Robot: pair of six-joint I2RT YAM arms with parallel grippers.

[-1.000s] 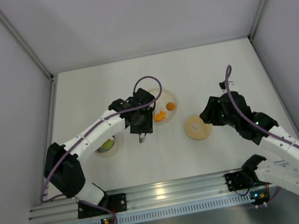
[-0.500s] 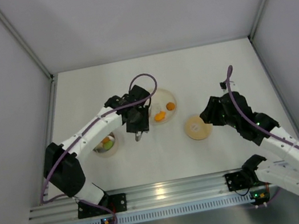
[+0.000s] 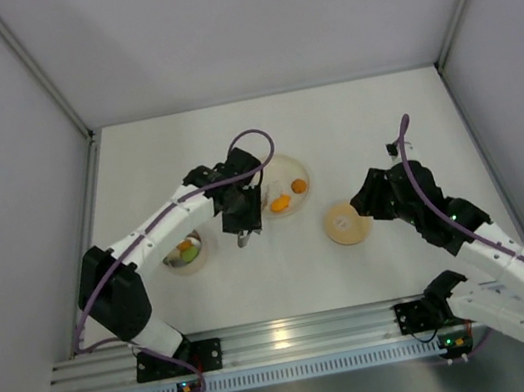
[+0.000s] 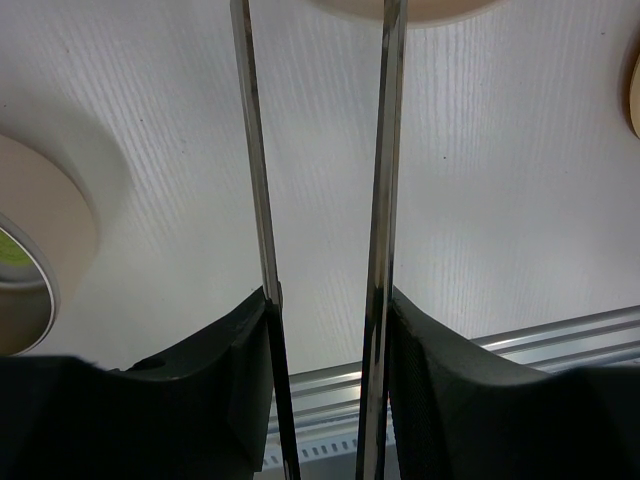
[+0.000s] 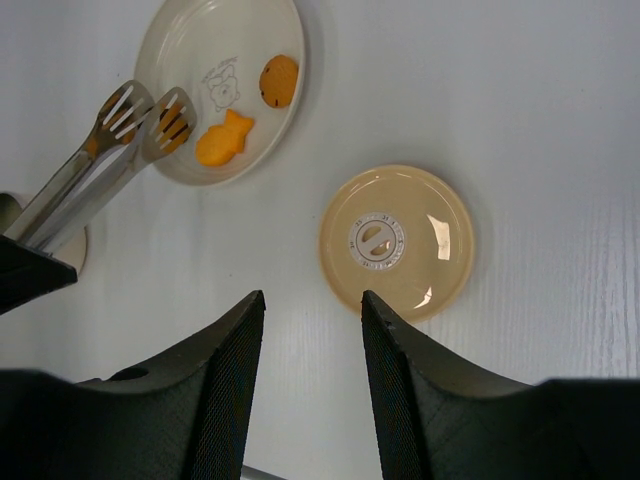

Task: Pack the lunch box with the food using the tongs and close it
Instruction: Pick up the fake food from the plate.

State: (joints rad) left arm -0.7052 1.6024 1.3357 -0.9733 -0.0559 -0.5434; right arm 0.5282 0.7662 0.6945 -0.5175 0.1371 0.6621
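My left gripper (image 3: pixel 243 214) (image 4: pixel 330 295) is shut on the tongs (image 4: pixel 385 150), one thin metal arm against each finger. The slotted tips of the tongs (image 5: pixel 150 115) hang over the left rim of the cream plate (image 5: pixel 200 30). Orange shows through the slots; I cannot tell if a piece is pinched. On the plate lie an orange fish-shaped piece of food (image 5: pixel 224 138) and a round orange piece (image 5: pixel 279 80). The steel lunch box (image 3: pixel 188 253) stands open to the left with green and orange food inside. Its tan lid (image 5: pixel 397 240) (image 3: pixel 347 223) lies flat. My right gripper (image 5: pixel 312 300) (image 3: pixel 369 199) hovers open just short of the lid.
Grey walls enclose the white table (image 3: pixel 352 129) on the left, back and right. An aluminium rail (image 3: pixel 287 339) runs along the near edge by the arm bases. The lunch box rim (image 4: pixel 20 290) shows at the left edge of the left wrist view.
My left arm has drifted slightly left with the tongs, still at the plate's edge. The right arm has not moved.
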